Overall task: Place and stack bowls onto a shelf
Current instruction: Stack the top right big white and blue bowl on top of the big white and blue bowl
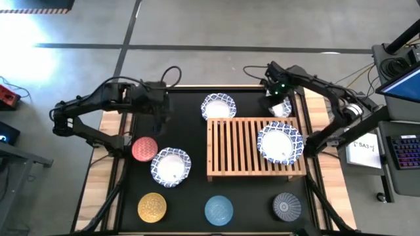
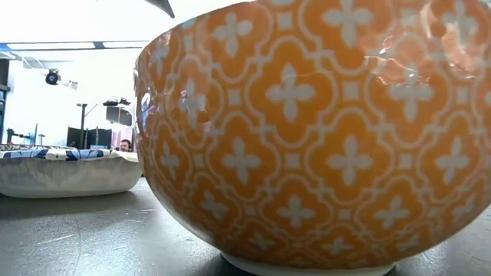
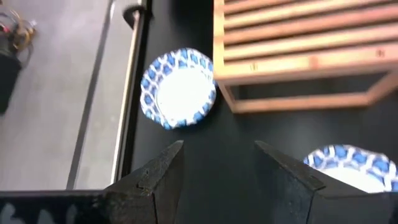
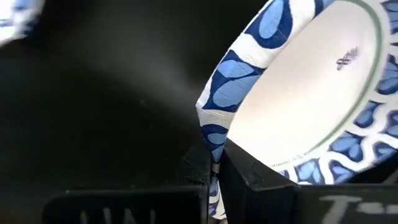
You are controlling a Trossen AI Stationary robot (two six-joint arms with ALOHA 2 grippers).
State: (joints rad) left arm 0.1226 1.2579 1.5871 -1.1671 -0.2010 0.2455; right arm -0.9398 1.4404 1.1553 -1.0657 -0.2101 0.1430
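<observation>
My right gripper point(image 1: 279, 99) is at the shelf's far right corner, shut on a white bowl with a blue patterned rim point(image 1: 282, 109). The light-wood slatted shelf point(image 1: 244, 149) carries one white bowl point(image 1: 281, 143) on its right part. Another white bowl point(image 1: 218, 106) sits on the mat just beyond the shelf, and a third point(image 1: 170, 166) sits to its left. My left gripper point(image 1: 159, 111) hovers open over the far left of the mat, touching nothing. In its wrist view I see the far bowl point(image 3: 179, 88) and the shelf point(image 3: 298, 56). My right gripper pinches the white bowl's blue patterned rim point(image 4: 214, 140), one finger inside the bowl and one outside. The bowl is tilted in the hold, its white inside point(image 4: 305, 93) turned toward the wrist camera. I cannot tell whether any part of it rests on the mat.
Smaller bowls stand on the black mat: red point(image 1: 144, 149) by the left white bowl, and yellow point(image 1: 152, 207), light blue point(image 1: 218, 210) and dark grey point(image 1: 287, 205) along the near edge. The yellow bowl point(image 2: 322, 138) fills the low view. The shelf's left slats are bare.
</observation>
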